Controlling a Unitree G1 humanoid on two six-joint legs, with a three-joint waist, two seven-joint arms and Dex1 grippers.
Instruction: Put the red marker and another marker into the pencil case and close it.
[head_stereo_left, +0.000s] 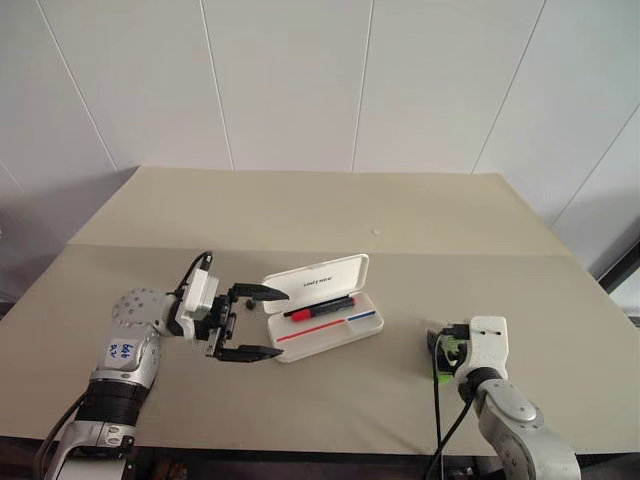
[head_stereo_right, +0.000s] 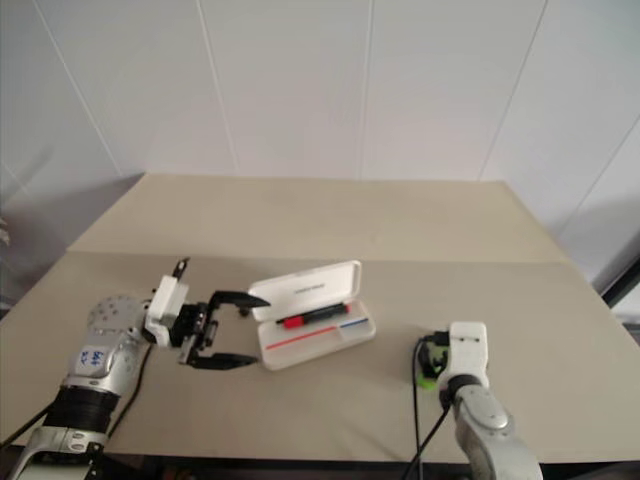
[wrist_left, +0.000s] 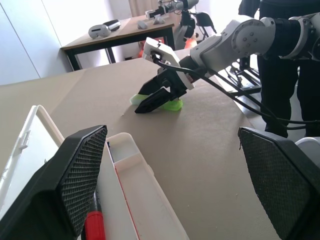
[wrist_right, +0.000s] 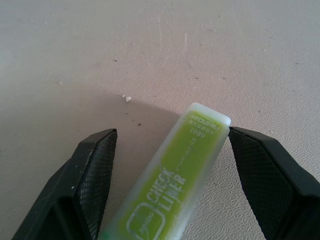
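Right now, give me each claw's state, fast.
Left claw: open, empty, beside the pencil case.
Right claw: open, straddling the green marker, not clamped on it.

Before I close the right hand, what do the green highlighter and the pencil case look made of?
The green highlighter looks like translucent frosted plastic: light passes through its pale end, with white printed lettering. The pencil case looks like hard, smooth white plastic, judging by its thin rigid lid and tray walls. Neither can be confirmed by sight alone.

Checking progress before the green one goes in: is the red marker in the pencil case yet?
In: the red marker lies in the tray of the open pencil case.
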